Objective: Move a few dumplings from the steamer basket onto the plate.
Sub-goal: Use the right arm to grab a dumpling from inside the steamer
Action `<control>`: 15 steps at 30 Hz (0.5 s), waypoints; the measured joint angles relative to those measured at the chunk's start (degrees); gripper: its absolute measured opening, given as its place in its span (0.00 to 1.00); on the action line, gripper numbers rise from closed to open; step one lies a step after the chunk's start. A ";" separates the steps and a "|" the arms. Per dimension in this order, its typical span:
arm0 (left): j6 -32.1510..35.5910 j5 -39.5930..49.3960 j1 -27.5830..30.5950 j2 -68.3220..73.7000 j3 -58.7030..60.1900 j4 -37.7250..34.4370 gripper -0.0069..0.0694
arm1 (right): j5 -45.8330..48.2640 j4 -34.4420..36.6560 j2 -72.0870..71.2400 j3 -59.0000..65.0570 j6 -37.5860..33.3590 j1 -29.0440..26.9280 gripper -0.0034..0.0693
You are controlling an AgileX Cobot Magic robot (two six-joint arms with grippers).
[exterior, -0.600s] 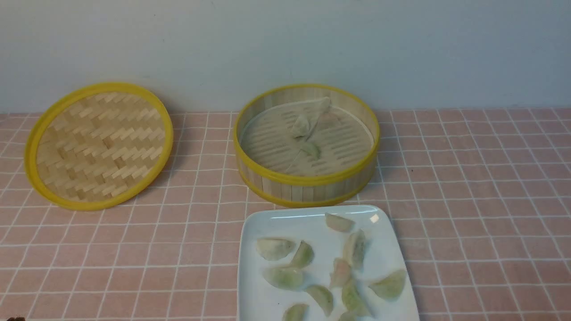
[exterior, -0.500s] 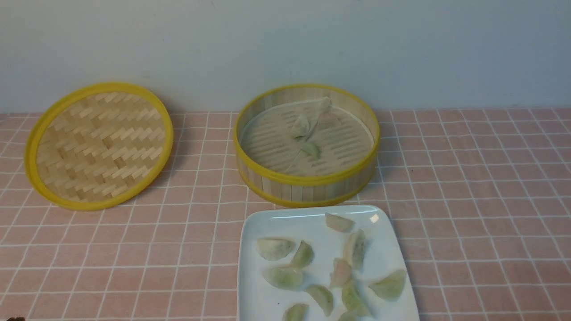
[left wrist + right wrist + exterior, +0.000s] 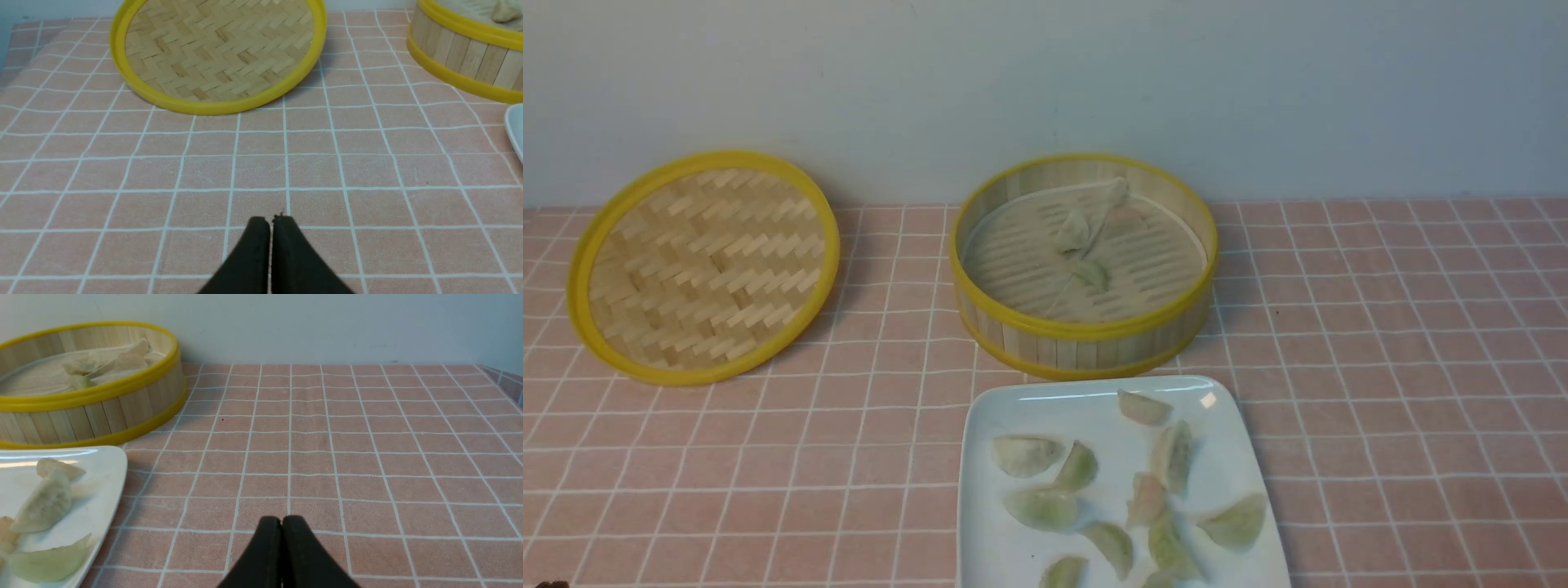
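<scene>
The round bamboo steamer basket (image 3: 1086, 331) stands at the middle back of the table and holds a few pale dumplings (image 3: 1092, 273) on its whitish liner. In front of it lies the white plate (image 3: 992, 523) with several green-white dumplings (image 3: 1027, 454) scattered on it. Neither arm shows in the front view. In the left wrist view my left gripper (image 3: 270, 220) is shut and empty over bare tablecloth, with the basket (image 3: 461, 53) far off. My right gripper (image 3: 281, 520) is shut and empty too, to the right of the plate (image 3: 102, 486) and the basket (image 3: 94, 408).
The flat woven lid (image 3: 704, 265) with a yellow rim leans at the back left, also in the left wrist view as the lid (image 3: 216, 53). A pink checked cloth (image 3: 1405, 392) covers the table. A pale wall (image 3: 1045, 82) rises right behind the basket.
</scene>
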 joint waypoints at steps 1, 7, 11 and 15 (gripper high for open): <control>0.00 0.00 0.00 0.00 0.00 0.00 0.08 | 0.00 0.00 0.00 0.00 0.00 0.00 0.03; 0.00 0.00 0.00 0.00 0.00 0.00 0.08 | 0.06 -0.64 0.00 0.00 0.00 0.00 0.03; 0.00 0.00 0.00 0.00 0.00 0.00 0.08 | -3.39 0.81 0.00 0.33 1.59 0.00 0.03; 0.00 0.00 0.00 0.00 0.00 0.00 0.08 | -13.80 12.48 0.00 0.40 8.14 0.00 0.03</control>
